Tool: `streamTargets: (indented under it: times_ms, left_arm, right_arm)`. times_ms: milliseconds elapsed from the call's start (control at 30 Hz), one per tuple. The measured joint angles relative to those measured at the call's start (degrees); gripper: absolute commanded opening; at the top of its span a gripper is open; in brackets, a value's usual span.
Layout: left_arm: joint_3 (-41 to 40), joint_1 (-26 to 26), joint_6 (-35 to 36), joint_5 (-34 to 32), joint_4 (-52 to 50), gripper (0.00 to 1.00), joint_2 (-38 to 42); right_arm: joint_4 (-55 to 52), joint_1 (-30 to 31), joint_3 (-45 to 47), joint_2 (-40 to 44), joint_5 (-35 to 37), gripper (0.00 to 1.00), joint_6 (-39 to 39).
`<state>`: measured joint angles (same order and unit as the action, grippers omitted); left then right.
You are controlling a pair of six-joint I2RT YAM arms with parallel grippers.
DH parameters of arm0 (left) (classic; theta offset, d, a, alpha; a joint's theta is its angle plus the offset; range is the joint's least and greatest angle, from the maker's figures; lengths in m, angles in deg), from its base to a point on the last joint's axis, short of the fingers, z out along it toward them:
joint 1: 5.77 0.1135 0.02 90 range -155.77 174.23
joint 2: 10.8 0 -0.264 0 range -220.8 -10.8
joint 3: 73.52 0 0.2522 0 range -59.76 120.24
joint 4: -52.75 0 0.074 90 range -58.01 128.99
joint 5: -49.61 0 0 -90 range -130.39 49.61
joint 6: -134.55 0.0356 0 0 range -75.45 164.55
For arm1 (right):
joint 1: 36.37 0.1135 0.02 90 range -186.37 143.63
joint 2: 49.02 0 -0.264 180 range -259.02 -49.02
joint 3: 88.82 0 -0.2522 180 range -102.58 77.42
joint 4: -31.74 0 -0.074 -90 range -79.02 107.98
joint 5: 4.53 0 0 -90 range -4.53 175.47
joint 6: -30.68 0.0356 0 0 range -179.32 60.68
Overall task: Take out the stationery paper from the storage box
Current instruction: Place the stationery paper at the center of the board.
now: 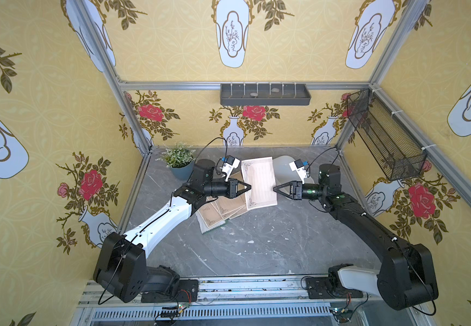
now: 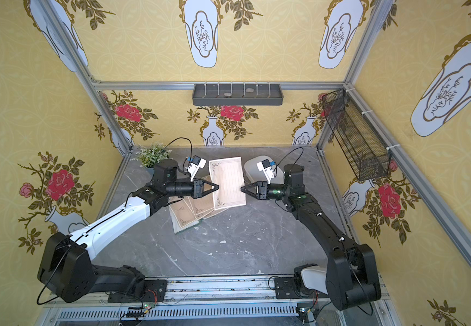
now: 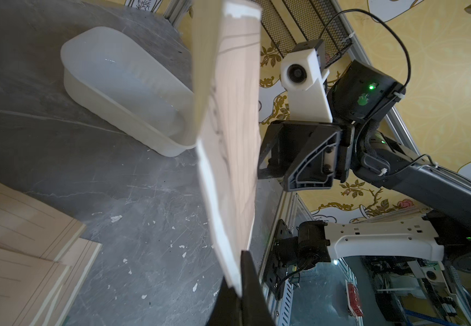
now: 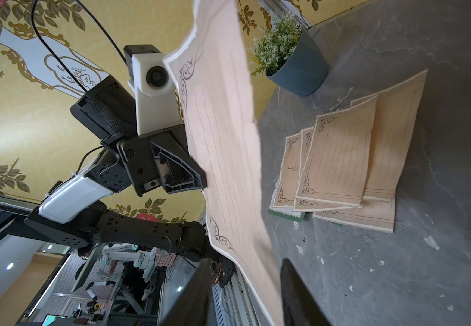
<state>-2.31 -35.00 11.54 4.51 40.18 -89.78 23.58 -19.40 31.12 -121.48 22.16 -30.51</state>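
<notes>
Bright even light, stationery paper [image 3: 228, 141] blurred

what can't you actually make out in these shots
- Box inside: top views, sheet and wrist camera cover it; left wrist view, sheet hides one end.
- Pile count: left arm covers it in top views; sheets overlap in right wrist view.
- Wall tray contents: too small.
- Left gripper in its wrist view: cut by the edge.
</notes>
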Motion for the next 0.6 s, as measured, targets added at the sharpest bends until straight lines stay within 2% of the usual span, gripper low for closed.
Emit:
streamTargets:
  times_ms: [333, 600]
  left_arm:
    - [-3.21, 7.65, -2.05, -7.67, -1.92, 0.00, -1.09]
    - [-4.15, 9.11, -3.04, -8.87, -1.18, 0.00, -7.48]
  right_arm:
    - [-3.91, -0.13, -0.96, -0.81, 3.34, 0.73, -1.53]
    - [-5.84, -0.13, -0.98, -1.03, 5.25, 0.73, -2.54]
